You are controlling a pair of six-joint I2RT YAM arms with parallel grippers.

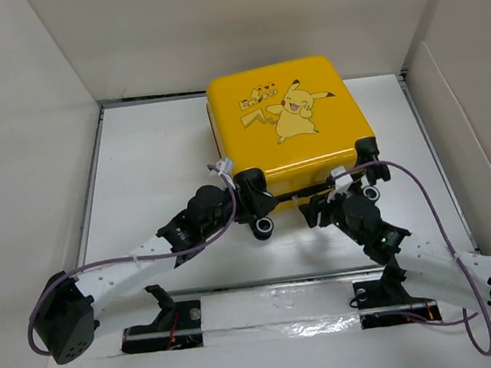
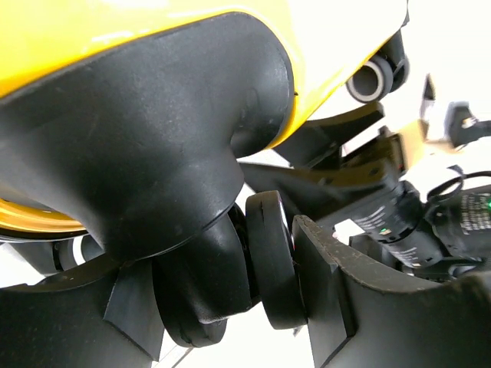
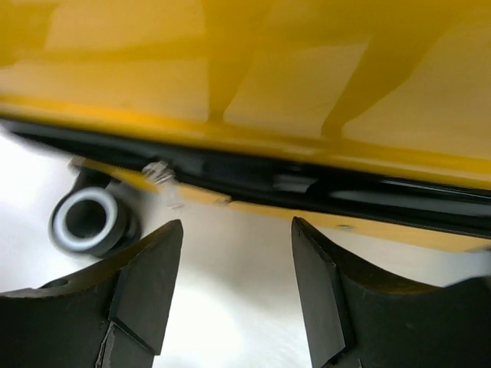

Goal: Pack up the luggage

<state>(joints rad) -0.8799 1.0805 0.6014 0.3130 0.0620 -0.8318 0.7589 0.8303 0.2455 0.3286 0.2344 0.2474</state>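
Note:
The luggage [image 1: 287, 118] is a yellow hard-shell suitcase lying flat and closed, Pikachu print up, at the back centre of the table. My left gripper [image 1: 248, 192] is at its near left corner. In the left wrist view the left gripper [image 2: 230, 284] is shut on a black caster wheel [image 2: 272, 261] under the yellow shell [image 2: 115, 31]. My right gripper [image 1: 320, 207] is open and empty in front of the near side. In the right wrist view the right gripper [image 3: 236, 261] faces the black zipper band [image 3: 322, 188], with a grey-rimmed wheel [image 3: 87, 222] to its left.
The white table [image 1: 155, 158] is boxed in by white walls at the left, back and right. Another suitcase wheel [image 1: 371, 193] sticks out at the near right corner. Purple cables loop from both arms. The arm bases stand at the near edge.

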